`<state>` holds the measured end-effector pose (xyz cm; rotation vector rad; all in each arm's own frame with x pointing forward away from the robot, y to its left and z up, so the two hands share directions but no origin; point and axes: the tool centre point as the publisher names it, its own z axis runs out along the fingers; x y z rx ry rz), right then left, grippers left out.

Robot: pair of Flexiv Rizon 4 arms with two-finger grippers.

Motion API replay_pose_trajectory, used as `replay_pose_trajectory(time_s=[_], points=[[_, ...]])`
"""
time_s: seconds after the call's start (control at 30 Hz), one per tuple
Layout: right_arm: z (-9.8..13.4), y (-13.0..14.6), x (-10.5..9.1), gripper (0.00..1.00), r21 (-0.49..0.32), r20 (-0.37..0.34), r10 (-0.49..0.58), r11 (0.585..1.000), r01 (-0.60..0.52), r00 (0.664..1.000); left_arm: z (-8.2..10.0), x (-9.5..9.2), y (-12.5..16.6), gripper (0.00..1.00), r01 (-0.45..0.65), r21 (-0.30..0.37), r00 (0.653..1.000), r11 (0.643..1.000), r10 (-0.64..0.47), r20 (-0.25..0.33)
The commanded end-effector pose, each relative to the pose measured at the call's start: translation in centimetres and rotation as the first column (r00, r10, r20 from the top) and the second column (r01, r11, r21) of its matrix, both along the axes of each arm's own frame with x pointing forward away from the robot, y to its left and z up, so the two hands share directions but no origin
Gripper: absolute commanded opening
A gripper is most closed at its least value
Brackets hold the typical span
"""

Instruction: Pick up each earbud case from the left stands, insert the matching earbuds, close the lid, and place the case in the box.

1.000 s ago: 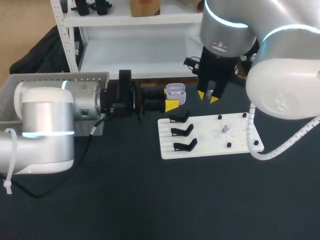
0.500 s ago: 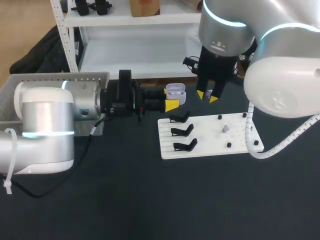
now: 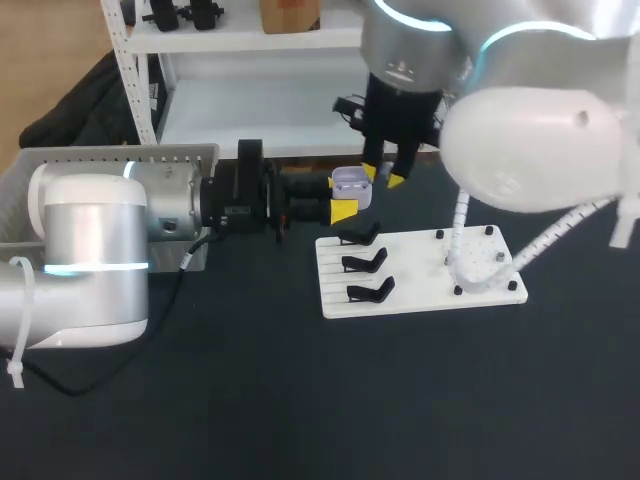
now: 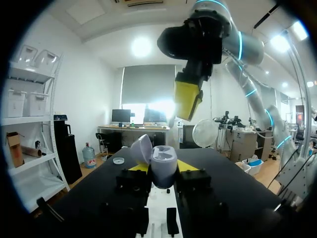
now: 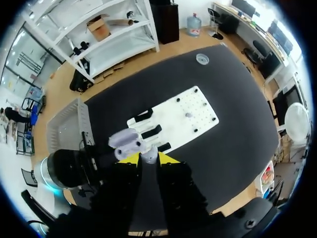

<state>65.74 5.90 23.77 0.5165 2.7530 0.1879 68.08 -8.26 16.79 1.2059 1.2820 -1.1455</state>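
Above the back middle of the black table (image 3: 250, 400), just behind the white board (image 3: 410, 285), an open earbud case (image 3: 351, 186) is gripped in the left claw (image 3: 347, 197). It is pinched from both sides by that claw's yellow tips. This is seen best in the left wrist view, where the case is held between the fingers (image 4: 190, 165) and its round lid (image 4: 142, 149) is tipped back.

The right claw (image 3: 384, 176) is hung just above the case and is pointed down at it. In the right wrist view a small pale earbud (image 5: 149, 157) is squeezed between the right claw's yellow tips, so that claw is closed on it. The open case is seen right under it and a little to one side. Whether the earbud touches the case cannot be told.

The white board is laid near the back right of the table. Three black stands (image 3: 366, 262) are set in a row along the board's left side. A second earbud (image 5: 188, 114) is stood on the board's right half, among little black pegs (image 3: 458, 290). A grey box (image 3: 110, 156) is placed by the table's back left corner, behind the left arm (image 3: 95, 250).
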Motion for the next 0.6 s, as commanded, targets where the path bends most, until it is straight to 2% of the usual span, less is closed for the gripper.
replay_pose_trajectory(time_s=[0.03, 0.23, 0.6], points=[[-0.33, 1.16, 0.53, 0.00, -0.038, 0.022, 0.020, 0.999, -0.019, 1.000, -0.04, 0.02, -0.02, 0.00, -0.001, -0.002, 1.000, 1.000, 0.001, 0.001], [-0.30, 1.13, 0.78, 0.00, -0.042, 0.011, 0.060, 0.997, -0.060, 0.998, -0.04, 0.02, -0.02, 0.00, -0.001, -0.002, 1.000, 1.000, 0.001, 0.001], [0.59, 1.85, -0.03, 0.00, -0.074, -0.007, 0.171, 0.983, -0.171, 0.985, -0.04, 0.02, -0.02, 0.00, -0.001, -0.002, 1.000, 1.000, 0.001, 0.001]])
